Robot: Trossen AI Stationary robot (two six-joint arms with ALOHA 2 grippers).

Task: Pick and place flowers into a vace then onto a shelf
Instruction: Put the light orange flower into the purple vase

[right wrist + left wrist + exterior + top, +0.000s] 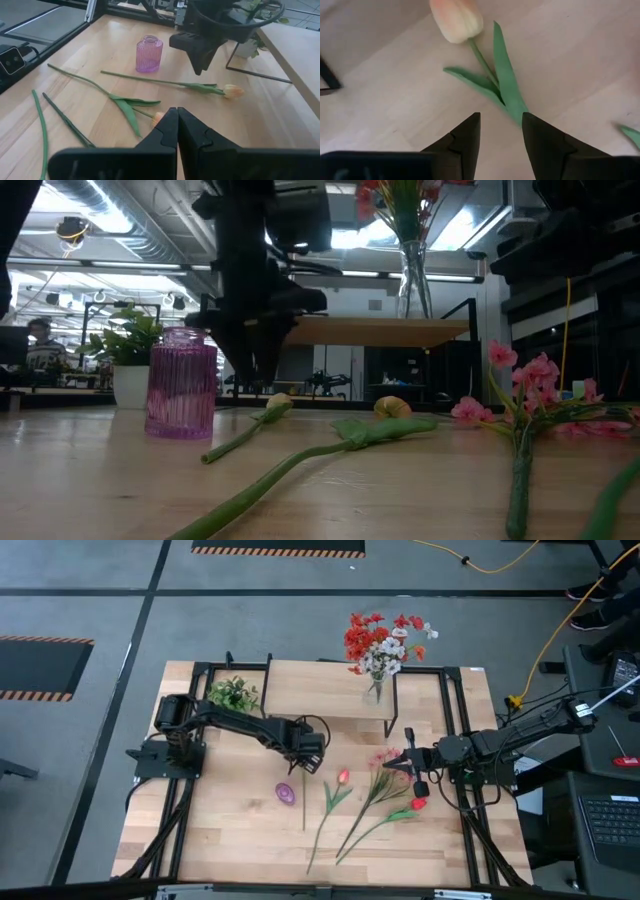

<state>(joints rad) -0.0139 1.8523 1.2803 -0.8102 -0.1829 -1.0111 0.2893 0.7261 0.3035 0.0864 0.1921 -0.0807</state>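
Left wrist: left pincer (501,131) released over tulip (456,19) | right wrist: right pincer (177,131) clenched, empty

Loose flowers (372,802) lie flat before the shelf (320,690), bouquet atop.

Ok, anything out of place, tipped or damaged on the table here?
Nothing stands out. The pink vase stands upright and empty; loose flowers lie flat on the table, unbroken. The clear vase of blooms sits upright on the shelf.
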